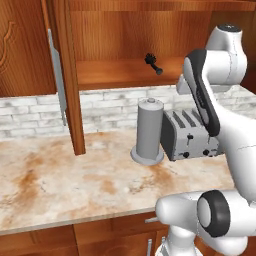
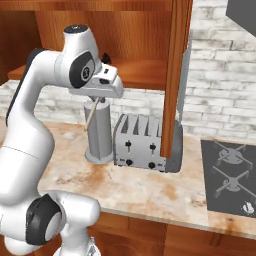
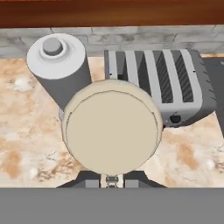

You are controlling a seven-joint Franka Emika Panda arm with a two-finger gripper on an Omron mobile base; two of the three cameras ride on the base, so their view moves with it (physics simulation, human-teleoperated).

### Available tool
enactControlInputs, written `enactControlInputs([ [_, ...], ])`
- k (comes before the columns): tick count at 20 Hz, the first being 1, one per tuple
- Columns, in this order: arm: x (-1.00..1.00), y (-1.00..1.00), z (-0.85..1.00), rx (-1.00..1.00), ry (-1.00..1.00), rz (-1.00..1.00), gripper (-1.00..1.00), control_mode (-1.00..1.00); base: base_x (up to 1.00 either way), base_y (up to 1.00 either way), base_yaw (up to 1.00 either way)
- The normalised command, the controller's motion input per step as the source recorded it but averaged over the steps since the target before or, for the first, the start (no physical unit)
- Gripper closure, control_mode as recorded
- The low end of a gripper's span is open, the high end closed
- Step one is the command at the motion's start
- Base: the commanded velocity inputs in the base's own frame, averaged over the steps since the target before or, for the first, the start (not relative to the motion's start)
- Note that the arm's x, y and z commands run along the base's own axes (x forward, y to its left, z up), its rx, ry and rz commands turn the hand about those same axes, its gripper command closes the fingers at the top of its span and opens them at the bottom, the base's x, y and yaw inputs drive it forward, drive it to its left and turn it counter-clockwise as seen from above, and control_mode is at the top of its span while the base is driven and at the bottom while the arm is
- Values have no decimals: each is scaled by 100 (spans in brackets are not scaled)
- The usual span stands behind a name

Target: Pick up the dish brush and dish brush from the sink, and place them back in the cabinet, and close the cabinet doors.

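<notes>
The white arm rises from the lower left of the right base view, bends at a raised elbow and reaches its hand toward frame centre. The gripper (image 3: 112, 181), at the bottom of the hand view, is clamped on the brush (image 3: 111, 127).

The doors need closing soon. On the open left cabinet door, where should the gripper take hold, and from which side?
Probably the long silver bar handle, near its middle. It stands vertical on the face of the left door that is turned away from the cabinet opening, so come from that outer left side, fingers spanning the bar horizontally.
</notes>
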Motion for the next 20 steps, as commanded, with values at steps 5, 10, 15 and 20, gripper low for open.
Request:
enactControlInputs([
  [5, 51, -4, 24, 0, -1, 0, 100, -100, 0, 0, 0],
  [10, 44, -4, 1, 0, -7, 0, 100, -100, 0, 0, 0],
  [15, 39, -2, 0, 0, -22, 0, 100, -100, 0, 0, 0],
  [20, 37, -6, 0, 0, -24, 0, 100, -100, 0, 0, 0],
])
